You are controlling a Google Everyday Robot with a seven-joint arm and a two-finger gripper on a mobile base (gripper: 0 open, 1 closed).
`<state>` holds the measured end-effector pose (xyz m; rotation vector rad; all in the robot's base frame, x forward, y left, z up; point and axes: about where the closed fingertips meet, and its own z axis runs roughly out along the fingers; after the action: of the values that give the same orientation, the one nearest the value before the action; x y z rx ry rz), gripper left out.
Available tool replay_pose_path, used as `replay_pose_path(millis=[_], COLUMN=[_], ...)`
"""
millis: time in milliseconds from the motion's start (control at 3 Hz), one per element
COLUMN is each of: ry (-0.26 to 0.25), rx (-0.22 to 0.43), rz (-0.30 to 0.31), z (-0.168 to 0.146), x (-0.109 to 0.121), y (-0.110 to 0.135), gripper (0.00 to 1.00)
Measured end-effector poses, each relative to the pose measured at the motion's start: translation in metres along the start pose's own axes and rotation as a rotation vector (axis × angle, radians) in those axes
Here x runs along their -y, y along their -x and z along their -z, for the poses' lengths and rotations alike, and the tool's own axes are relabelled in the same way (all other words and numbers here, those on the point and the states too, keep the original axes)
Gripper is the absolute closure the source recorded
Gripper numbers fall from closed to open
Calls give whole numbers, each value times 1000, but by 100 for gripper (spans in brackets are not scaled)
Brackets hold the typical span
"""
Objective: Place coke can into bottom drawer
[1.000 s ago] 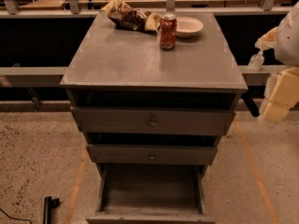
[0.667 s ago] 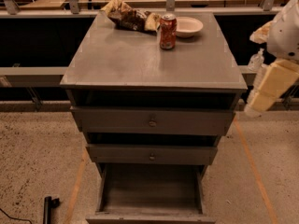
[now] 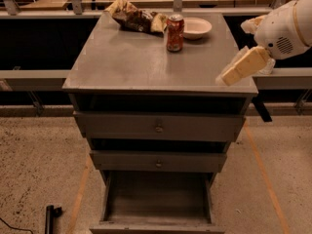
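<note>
No legible text found; coke can (image 3: 175, 32) markings possibly lettering, unreadable. Gripper (image 3: 225, 78) located at cabinet (image 3: 146, 87) right edge.

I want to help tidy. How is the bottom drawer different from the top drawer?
The bottom drawer is pulled far out, floor showing; the top drawer shows only its front. The top drawer has a round knob; the bottom drawer shows none. Both are grey. The hand hovers by the right edge of the cabinet.

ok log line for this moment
coke can: upright on cabinet top, beside white bowl | pincer: at top's right edge, apart from can | bottom drawer: open
</note>
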<state>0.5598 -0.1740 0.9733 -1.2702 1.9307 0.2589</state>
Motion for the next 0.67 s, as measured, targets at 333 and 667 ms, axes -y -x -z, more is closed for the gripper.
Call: replay_pose_path(millis=[333, 667], ry=[-32, -98], rx=[189, 253], rz=[-127, -154], z=[-34, -38], x=[22, 42], y=[-2, 8], gripper=[0, 0])
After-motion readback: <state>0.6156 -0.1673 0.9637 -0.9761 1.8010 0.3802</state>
